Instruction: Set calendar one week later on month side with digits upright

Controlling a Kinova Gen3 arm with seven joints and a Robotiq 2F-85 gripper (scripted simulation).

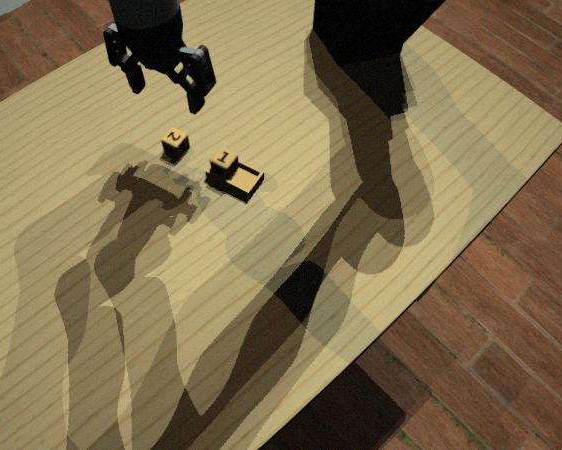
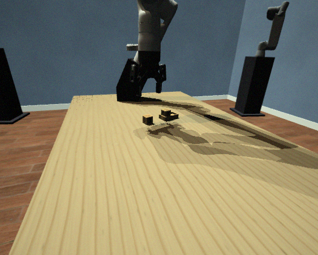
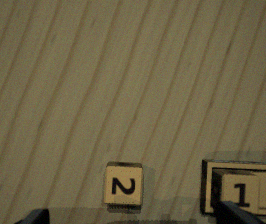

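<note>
My gripper (image 1: 166,99) (image 2: 148,91) (image 3: 135,216) is wide open and empty, high above the table. One wooden cube (image 1: 175,142) (image 2: 147,119) (image 3: 123,185) stands flat on the table beside the tray, outside it, with a 2 on top. In the wrist view that 2 lies a quarter turn on its side. The other cube (image 1: 224,159) (image 2: 166,112) (image 3: 240,192) stands in the tray (image 1: 237,191) (image 2: 173,117) (image 3: 205,187), at the end nearer the loose cube. Its top shows a 1, upright in the wrist view. The cubes' month sides cannot be read.
The other half of the tray's floor is bare. The tray rests flat on the wooden table (image 1: 481,165) (image 2: 102,184). The arm's dark base (image 1: 366,45) (image 2: 126,85) stands at the table's far end in the exterior view. Arm shadows fall across the table.
</note>
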